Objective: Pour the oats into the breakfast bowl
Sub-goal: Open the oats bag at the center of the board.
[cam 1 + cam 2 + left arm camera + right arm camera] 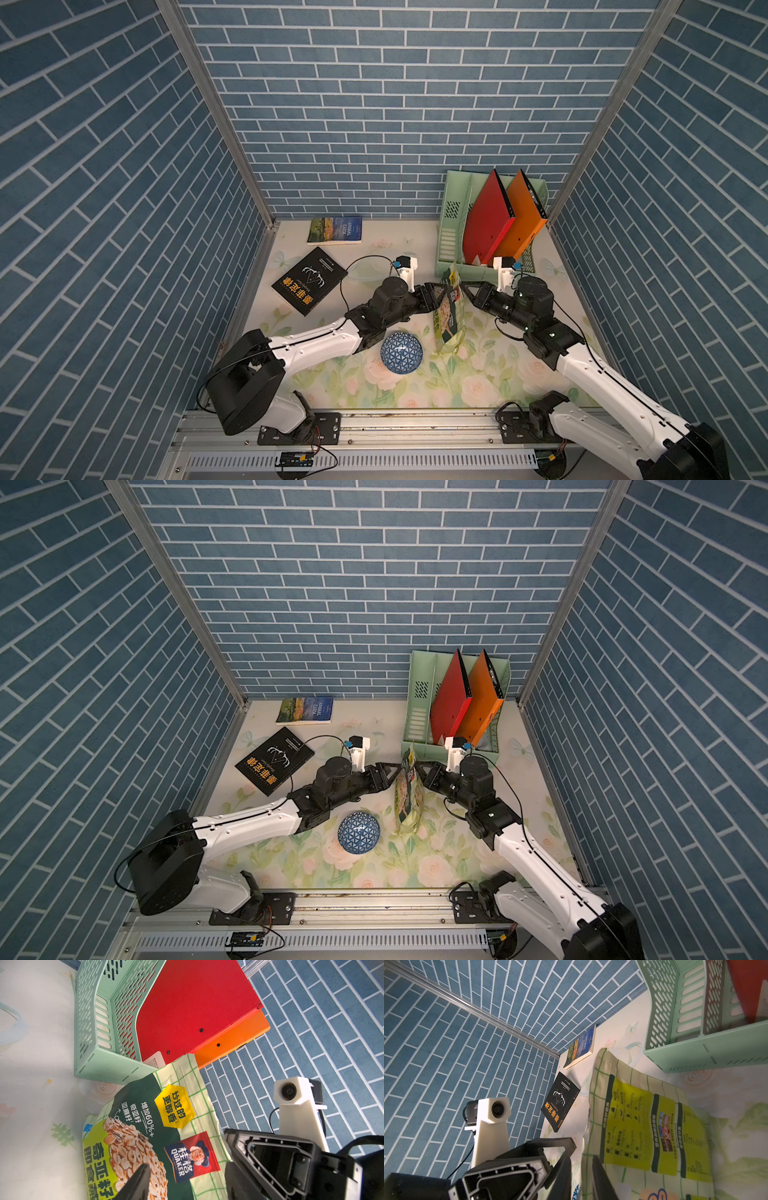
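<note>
Floral counter (478,374) is carrying the breakfast bowl (401,353) at left; beside it I'm bracing my left tool (437,297), released, against the upright oats pouch (449,320), probably steadying it, while my right tool (462,287) is part open around its top edge.

The oat pouch (158,1126) faces the camera and shows a dark green panel, a yellow badge, a red logo, printed flakes and green checks along one edge. One dark finger (138,1180) of the left hand (188,1184) crosses the printed flakes. The black right hand (228,1153) meets the checked edge. Behind the pouch, a mint file rack (97,1064) on the floral table (31,1105) holds a red folder (193,1007) and an orange folder (232,1043), with a blue brick wall (332,1032) beyond.
</note>
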Robot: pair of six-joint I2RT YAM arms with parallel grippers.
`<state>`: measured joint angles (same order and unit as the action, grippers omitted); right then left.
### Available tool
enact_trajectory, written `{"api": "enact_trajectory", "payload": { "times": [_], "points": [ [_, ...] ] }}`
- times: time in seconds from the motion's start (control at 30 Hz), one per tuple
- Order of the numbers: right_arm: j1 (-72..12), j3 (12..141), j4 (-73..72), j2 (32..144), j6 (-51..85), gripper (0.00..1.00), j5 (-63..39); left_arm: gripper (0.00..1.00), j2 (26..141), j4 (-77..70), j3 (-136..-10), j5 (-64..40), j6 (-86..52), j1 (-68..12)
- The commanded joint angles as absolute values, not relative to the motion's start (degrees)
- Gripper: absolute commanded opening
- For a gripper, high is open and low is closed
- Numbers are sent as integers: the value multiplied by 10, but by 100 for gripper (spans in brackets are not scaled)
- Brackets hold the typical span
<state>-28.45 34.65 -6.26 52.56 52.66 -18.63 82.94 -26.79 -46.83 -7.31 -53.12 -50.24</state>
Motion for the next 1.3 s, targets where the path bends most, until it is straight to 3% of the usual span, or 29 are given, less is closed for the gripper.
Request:
{"api": "enact_trajectory", "payload": {
  "times": [0.0, 0.7, 1.07, 1.27],
  "points": [
    [-280, 337, -53, 513, 518, 19, -176, 63, 835, -261, -483, -67, -522, -506],
    [-279, 334, -38, 537, 507, 13, -175, 63, 840, -253, -494, -63, -522, -506],
    [-284, 342, -50, 543, 496, 17, -205, 63, 845, -220, -512, -50, -517, -506],
    [-302, 352, -61, 554, 494, 4, -207, 62, 846, -203, -531, -50, -507, -506]
  ]
}}
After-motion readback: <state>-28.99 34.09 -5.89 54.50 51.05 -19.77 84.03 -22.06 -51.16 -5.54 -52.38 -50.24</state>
